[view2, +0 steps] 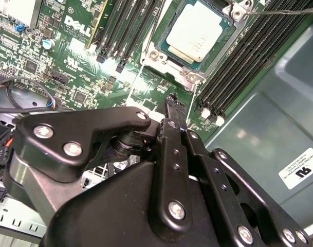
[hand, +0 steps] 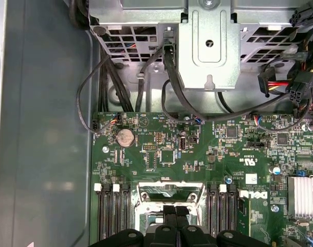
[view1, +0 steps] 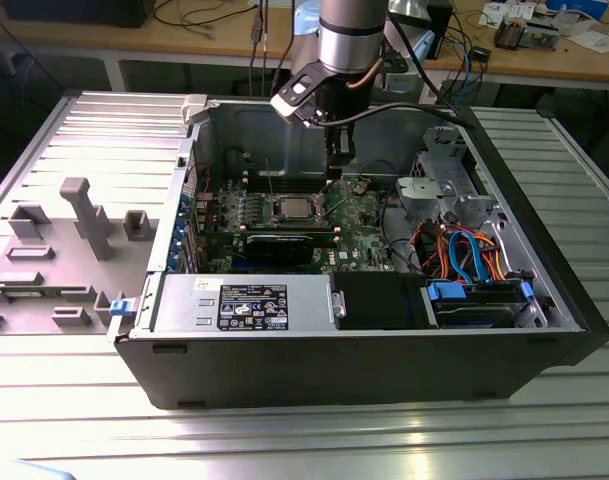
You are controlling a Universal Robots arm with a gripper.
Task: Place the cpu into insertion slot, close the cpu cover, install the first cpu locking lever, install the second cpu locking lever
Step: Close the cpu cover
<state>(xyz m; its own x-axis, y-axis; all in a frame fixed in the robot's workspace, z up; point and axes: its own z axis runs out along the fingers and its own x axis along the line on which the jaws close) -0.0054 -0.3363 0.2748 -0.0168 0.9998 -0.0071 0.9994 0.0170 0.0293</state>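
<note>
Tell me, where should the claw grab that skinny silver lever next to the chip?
Probably near the free end of the lever, far from the corner beside the cpu where it starts. It is a thin straight rod reaching out over the black memory slots, so the claw would best come from above and pinch across it, one finger each side.

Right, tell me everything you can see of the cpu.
The cpu is a flat square chip with a silver-grey metal top, faint print on it and a green-tan edge. It lies level in the insertion slot on the green board, silver metal framing it, black memory slots on both sides. The gripper hangs near one socket corner, off the chip.
</note>
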